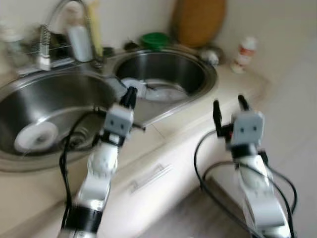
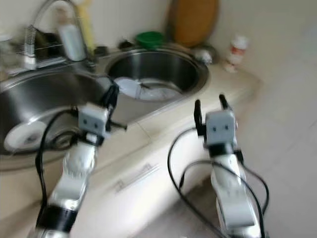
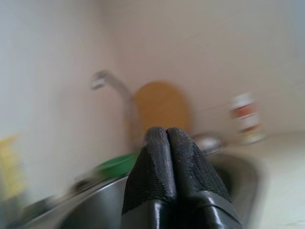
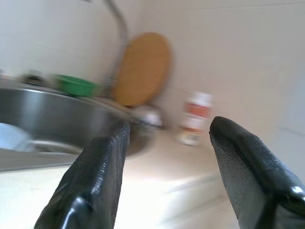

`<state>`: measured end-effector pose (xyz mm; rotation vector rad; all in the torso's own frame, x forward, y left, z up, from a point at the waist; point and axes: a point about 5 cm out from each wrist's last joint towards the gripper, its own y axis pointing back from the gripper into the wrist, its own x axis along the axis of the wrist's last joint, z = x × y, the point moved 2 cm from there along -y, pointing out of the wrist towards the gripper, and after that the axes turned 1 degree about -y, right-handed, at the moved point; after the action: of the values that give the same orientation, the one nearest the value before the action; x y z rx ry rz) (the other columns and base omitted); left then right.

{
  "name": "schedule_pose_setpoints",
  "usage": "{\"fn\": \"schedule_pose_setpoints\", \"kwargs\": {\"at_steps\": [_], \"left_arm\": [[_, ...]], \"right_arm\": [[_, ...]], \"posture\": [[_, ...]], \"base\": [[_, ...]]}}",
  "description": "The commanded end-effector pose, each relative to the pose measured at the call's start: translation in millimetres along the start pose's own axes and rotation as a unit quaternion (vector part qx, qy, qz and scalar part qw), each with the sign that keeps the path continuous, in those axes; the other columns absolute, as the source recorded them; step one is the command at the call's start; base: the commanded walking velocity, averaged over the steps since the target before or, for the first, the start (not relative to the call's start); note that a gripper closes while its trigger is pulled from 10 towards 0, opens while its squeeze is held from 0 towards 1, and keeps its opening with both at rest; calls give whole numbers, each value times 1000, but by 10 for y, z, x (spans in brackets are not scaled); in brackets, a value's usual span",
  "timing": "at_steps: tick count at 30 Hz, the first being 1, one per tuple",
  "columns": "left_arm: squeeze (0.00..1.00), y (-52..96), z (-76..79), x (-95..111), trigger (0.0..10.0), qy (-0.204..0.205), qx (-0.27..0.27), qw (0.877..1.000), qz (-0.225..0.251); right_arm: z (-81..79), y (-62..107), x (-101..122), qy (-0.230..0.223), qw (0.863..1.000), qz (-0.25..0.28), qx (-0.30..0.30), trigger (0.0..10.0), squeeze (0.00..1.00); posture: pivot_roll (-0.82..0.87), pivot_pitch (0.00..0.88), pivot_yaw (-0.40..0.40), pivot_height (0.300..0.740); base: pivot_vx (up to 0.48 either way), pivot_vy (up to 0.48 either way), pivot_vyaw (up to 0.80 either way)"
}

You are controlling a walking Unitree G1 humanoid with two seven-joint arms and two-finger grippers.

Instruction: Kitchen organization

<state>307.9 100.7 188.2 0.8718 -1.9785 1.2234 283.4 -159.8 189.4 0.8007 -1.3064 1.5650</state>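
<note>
Left gripper (image 1: 131,95): I see its fingers pressed together, empty — poised over the divider between the two sink basins (image 1: 163,69).
Right gripper (image 1: 230,108): spread wide, empty, off the tabletop (image 1: 188,121) edge.
White bottle (image 1: 243,53): beyond my right gripper, by the wall.
Wooden board (image 1: 198,21): leaning behind the basin.

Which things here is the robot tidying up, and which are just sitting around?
Likely for the job:
white plate in the left sink basin
white dishes in the right sink basin
left gripper, shut
right gripper, open

Just lying about:
wooden cutting board
green bowl
white bottle
faucet
</note>
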Motion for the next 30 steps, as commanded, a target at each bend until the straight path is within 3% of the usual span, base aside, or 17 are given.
{"fn": "schedule_pose_setpoints", "kwargs": {"at_steps": [1,10,13,22,30], "left_arm": [[0,3,-53,3,10000,-10,2,1000,2],[0,3,-52,3,10000,-10,2,1000,2],[0,28,33,-51,10000,-8,-22,1000,-12],[0,41,48,-79,10000,-7,-27,999,-20],[0,49,59,-85,10000,-5,-28,999,-22]], "right_arm": [[-32,-3,55,0,1000,12,3,10000,0],[-32,-2,54,1,1000,12,3,10000,0],[39,2,-28,26,999,-9,-18,10000,0],[93,-10,-89,49,998,-26,-36,10000,0],[88,-40,-114,58,997,-34,-38,10000,0]], "posture": [[-80,0,-34,740],[-80,0,-34,740],[-84,0,-29,740],[-87,0,-28,740],[-87,0,-30,740]], "base": [[0,0,-788],[0,0,-788],[0,0,-783],[0,-428,-761],[0,-472,0]]}}
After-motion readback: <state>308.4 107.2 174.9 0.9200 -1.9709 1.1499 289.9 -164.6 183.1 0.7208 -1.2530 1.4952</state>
